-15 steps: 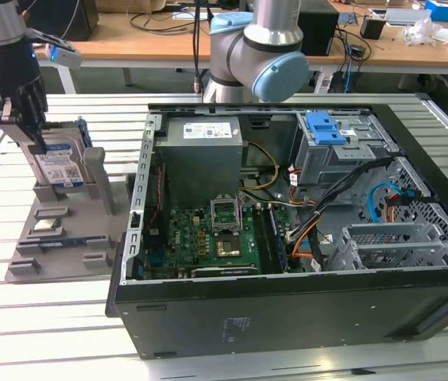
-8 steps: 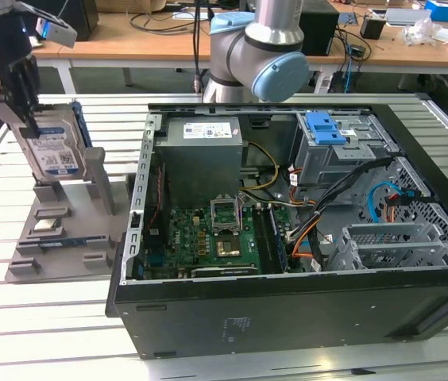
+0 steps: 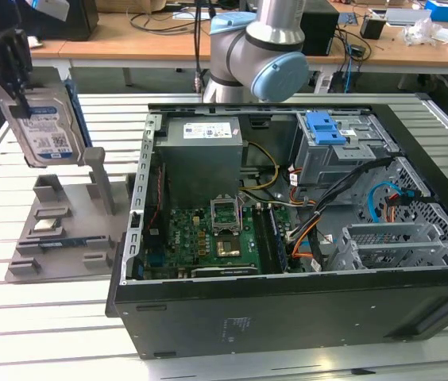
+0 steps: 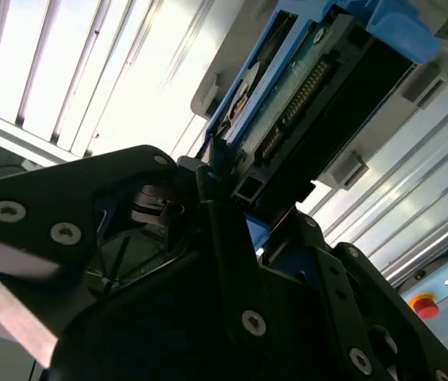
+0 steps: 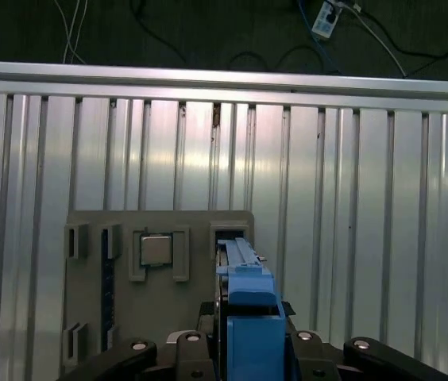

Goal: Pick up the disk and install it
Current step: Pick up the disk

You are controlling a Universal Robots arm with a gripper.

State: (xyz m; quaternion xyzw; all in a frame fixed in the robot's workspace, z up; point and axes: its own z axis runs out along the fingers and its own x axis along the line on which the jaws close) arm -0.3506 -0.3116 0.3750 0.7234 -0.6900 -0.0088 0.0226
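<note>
The tool (image 3: pixel 16 83) is clenched on the disk (image 3: pixel 47 127), holding it upright in the air at the exterior view's left. The disk hangs above the grey tray (image 3: pixel 57 238) on the slatted desk (image 3: pixel 49 333), and is well apart from the open computer case (image 3: pixel 287 238) at the exterior view's right. In the first wrist view the disk (image 5: pixel 248 298) lines up over a slot in the tray, beside a small square chip (image 5: pixel 155 250). In the second wrist view the fingers (image 4: pixel 212 178) press its edge near the connector row.
</note>
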